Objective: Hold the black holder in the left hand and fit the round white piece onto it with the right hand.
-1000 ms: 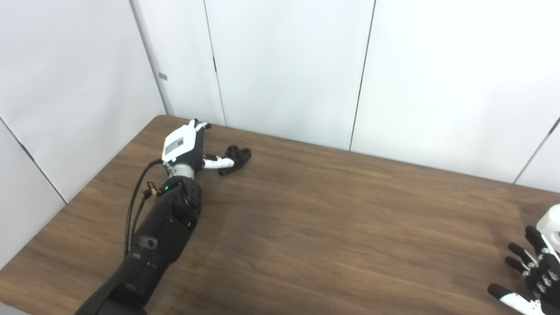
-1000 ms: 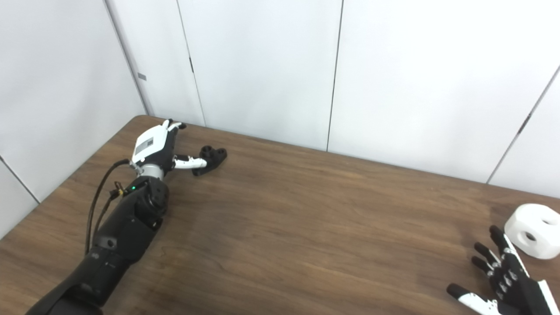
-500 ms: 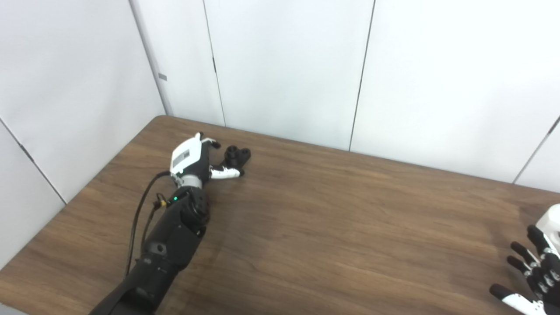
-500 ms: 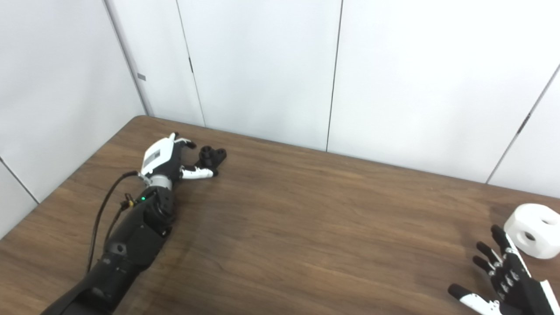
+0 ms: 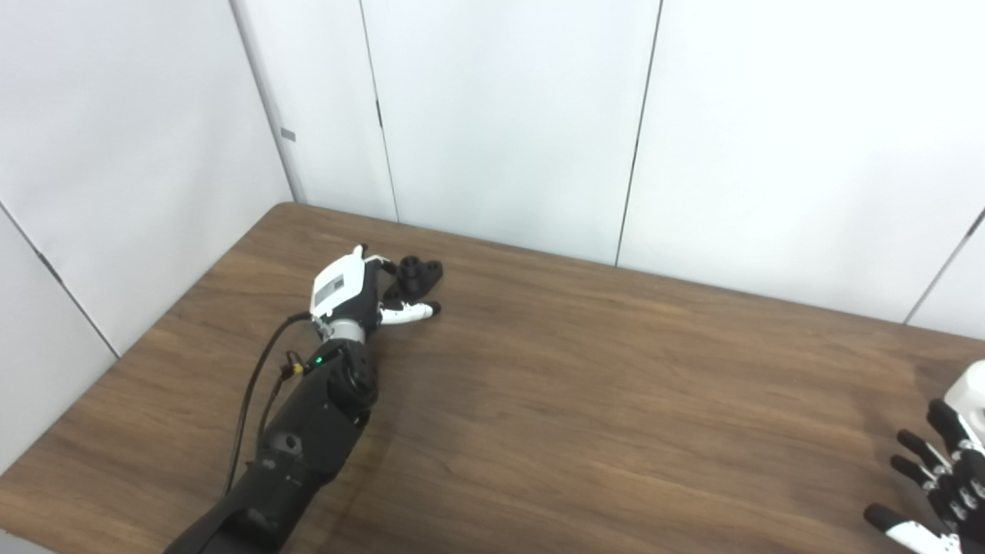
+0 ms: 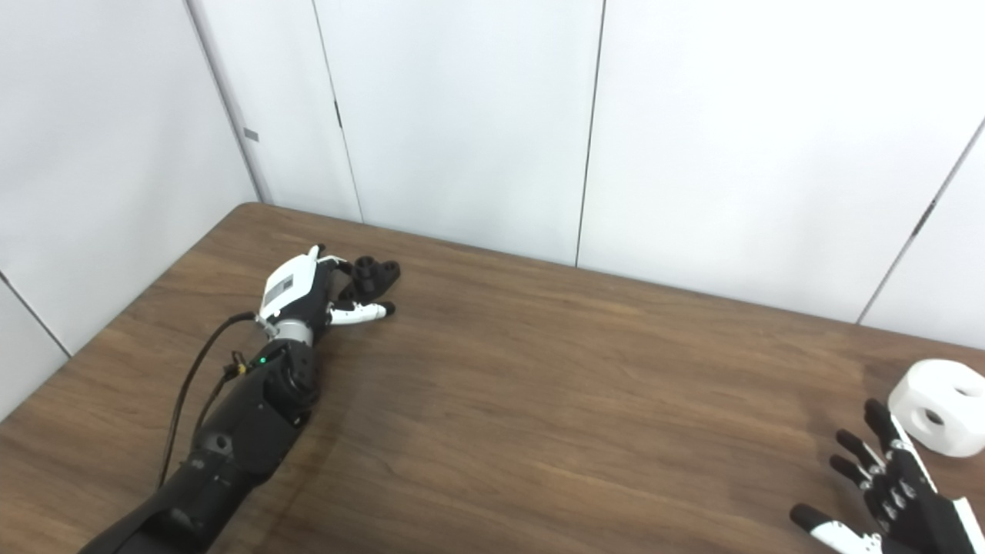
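Contact came at the far left corner of the brown wood-grain table (image 5: 585,400): my left hand (image 5: 350,288), which a second earlier lay beside the small black plastic holder with its stubby round sockets (image 5: 416,275), had slid in against it, thumb stretched along its near side. Whether my fingers had truly clenched on it I could not tell; it seemed not yet lifted. So the first grasp looked only half made. At the right edge my right hand (image 6: 893,496) stayed spread and empty just short of the round white matte piece with dark holes (image 6: 936,406).
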Motion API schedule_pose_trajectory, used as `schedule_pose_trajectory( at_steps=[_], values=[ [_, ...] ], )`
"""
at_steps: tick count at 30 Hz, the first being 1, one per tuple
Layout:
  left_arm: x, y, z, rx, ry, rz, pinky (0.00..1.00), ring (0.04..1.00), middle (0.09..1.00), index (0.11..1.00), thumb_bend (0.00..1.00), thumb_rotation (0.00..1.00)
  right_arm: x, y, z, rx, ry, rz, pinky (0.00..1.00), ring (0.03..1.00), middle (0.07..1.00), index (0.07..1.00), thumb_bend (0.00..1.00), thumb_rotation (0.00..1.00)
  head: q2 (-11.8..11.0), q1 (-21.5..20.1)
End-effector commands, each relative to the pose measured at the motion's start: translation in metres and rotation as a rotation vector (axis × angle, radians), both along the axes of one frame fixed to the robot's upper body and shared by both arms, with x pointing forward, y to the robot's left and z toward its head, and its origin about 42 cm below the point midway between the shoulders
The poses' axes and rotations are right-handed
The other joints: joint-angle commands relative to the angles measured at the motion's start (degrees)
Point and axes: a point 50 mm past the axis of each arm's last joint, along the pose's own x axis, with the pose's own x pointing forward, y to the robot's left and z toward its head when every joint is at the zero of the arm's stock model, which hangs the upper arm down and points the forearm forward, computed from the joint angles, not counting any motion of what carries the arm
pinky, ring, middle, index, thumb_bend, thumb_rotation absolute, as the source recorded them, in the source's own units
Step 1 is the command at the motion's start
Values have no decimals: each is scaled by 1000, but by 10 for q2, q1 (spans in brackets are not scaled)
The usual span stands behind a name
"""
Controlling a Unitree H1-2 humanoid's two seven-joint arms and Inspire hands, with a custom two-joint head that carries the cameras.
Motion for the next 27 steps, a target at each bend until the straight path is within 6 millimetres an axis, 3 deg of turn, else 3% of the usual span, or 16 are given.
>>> schedule_pose_trajectory(
  at_steps=[1, 10, 15, 21, 24, 25, 27],
  values=[
    [8, 0, 12, 37, -40, 7, 1000, 1000, 1000, 753, 994, 300, 3, -7, 21, -20, -75, 8, 850, 904, 986, 949, 754, 173, 2, 0],
    [8, -1, -3, 13, -51, 70, 1000, 1000, 1000, 754, 949, 278, 0, -9, 22, -33, -72, 4, 843, 901, 999, 959, 758, 188, 6, -2],
    [10, -1, -11, -137, -82, 109, 999, 1000, 1000, 739, 935, 264, -3, -8, 23, -45, -71, 5, 834, 898, 1000, 956, 761, 201, 10, -4],
    [15, -11, -23, -227, -105, 117, 931, 1000, 967, 664, 898, 205, -6, -8, 24, -35, -72, 5, 844, 895, 998, 957, 771, 227, 15, -7],
    [16, -18, -29, -245, -116, 92, 884, 1000, 948, 595, 844, 133, -8, -7, 25, -34, -72, 5, 847, 895, 998, 955, 763, 223, 18, -9],
    [17, -21, -31, -253, -119, 85, 904, 1000, 946, 545, 687, 100, -8, -7, 26, -35, -72, 5, 836, 890, 991, 953, 762, 221, 19, -10],
    [17, -24, -34, -270, -124, 76, 940, 1000, 942, 503, 558, 71, -8, -6, 27, -37, -73, 4, 823, 884, 985, 951, 760, 219, 20, -11]
  ],
)
